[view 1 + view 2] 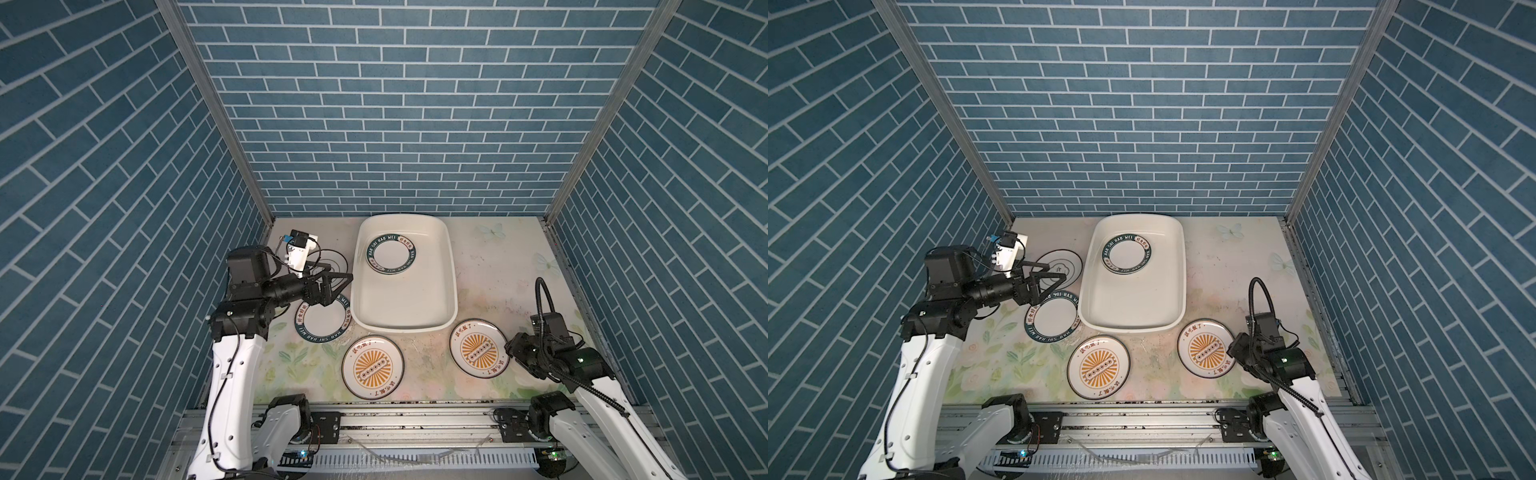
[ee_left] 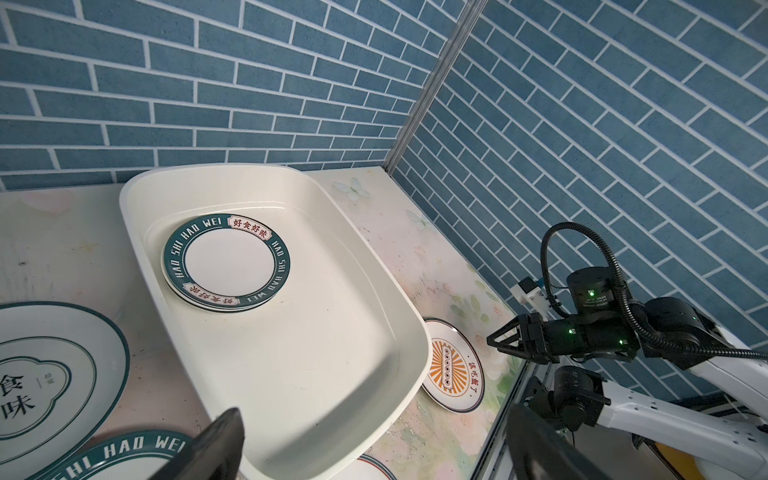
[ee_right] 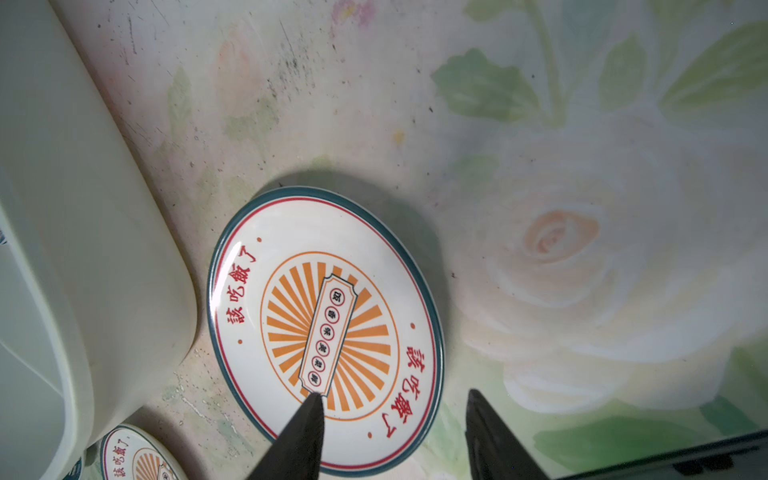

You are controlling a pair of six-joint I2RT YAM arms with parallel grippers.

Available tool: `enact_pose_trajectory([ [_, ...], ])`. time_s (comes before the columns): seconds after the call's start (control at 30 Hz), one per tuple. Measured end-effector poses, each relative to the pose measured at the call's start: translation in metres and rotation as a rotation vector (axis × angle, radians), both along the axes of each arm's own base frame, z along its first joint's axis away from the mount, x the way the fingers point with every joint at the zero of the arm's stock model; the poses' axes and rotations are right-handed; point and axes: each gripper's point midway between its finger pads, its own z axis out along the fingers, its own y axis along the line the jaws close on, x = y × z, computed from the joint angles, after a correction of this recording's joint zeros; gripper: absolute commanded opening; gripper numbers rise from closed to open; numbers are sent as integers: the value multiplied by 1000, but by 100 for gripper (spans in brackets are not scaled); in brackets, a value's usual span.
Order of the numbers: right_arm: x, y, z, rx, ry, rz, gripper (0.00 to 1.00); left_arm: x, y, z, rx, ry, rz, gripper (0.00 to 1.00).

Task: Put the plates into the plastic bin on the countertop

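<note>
On worktop (image 1: 498,282), left gripper (image 1: 338,289) spread above green-rimmed plate (image 1: 324,320) beside plastic bin (image 1: 403,299), right gripper (image 3: 394,392) parted astride sunburst plate (image 3: 332,332) rim.

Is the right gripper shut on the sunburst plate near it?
No: the right gripper is open, one finger over the sunburst plate, the other past its rim.

Green-rimmed plate (image 2: 226,262) in bin (image 2: 332,374) reads "HAO SHI HAO WEI".
</note>
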Motion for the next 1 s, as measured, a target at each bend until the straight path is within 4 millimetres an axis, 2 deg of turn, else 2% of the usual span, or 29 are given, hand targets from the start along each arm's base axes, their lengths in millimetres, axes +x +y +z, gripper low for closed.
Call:
enact_pose_trajectory([
  [0.27,-27,6,-21,55,92,18,56,2,0,-2,-8,17,-1,99],
  [0.6,-34,19,-35,132,130,33,56,1,-1,-1,-15,20,-7,100],
  [1.0,-41,21,-53,145,207,12,56,1,-1,-1,-16,19,-9,100],
])
